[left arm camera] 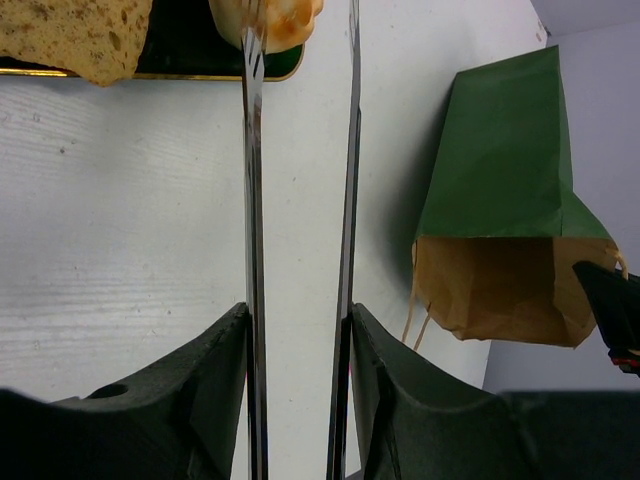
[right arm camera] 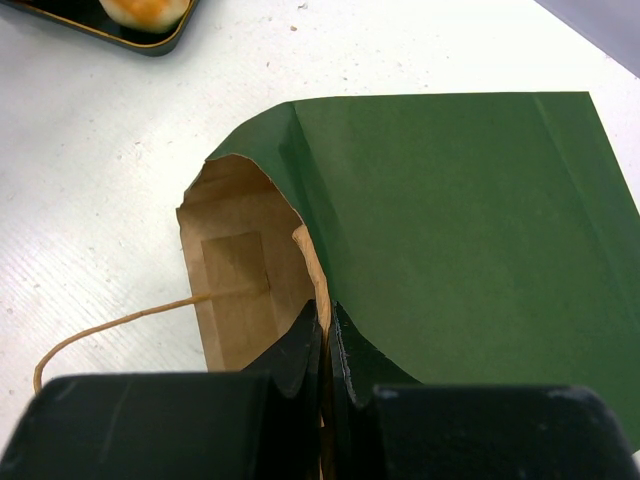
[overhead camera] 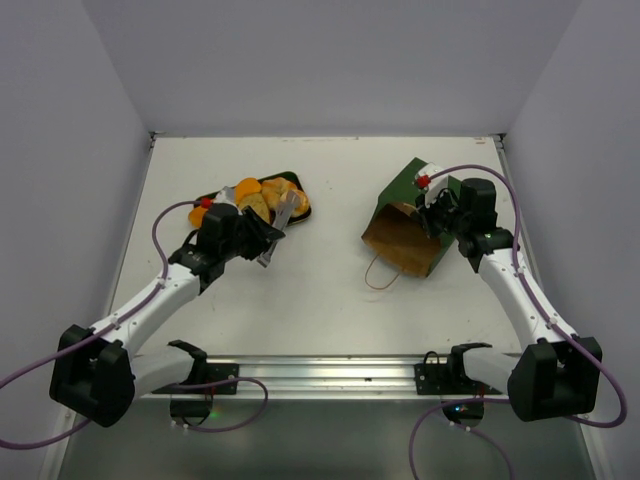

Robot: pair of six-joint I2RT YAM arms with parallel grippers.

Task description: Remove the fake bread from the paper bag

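The fake bread (overhead camera: 255, 195) lies piled on a dark green flat tray (overhead camera: 303, 205) at the left; a tan slice (left arm camera: 80, 35) and a golden roll (left arm camera: 285, 20) show in the left wrist view. My left gripper (overhead camera: 262, 238) (left arm camera: 298, 320) is closing on a pair of thin metal tongs (left arm camera: 252, 180), whose blades stand apart with only bare table between them; their tips reach the tray's near edge. The paper bag (overhead camera: 415, 215) (right arm camera: 450, 220) lies on its side at the right, mouth facing the near left. My right gripper (overhead camera: 432, 210) (right arm camera: 327, 320) is shut on the bag's upper rim. No bread shows inside the bag's mouth.
A twine handle (overhead camera: 378, 275) (right arm camera: 120, 320) trails from the bag's mouth onto the white table. Grey walls close in the table at the left, right and back. A metal rail (overhead camera: 320, 372) with both arm bases runs along the near edge.
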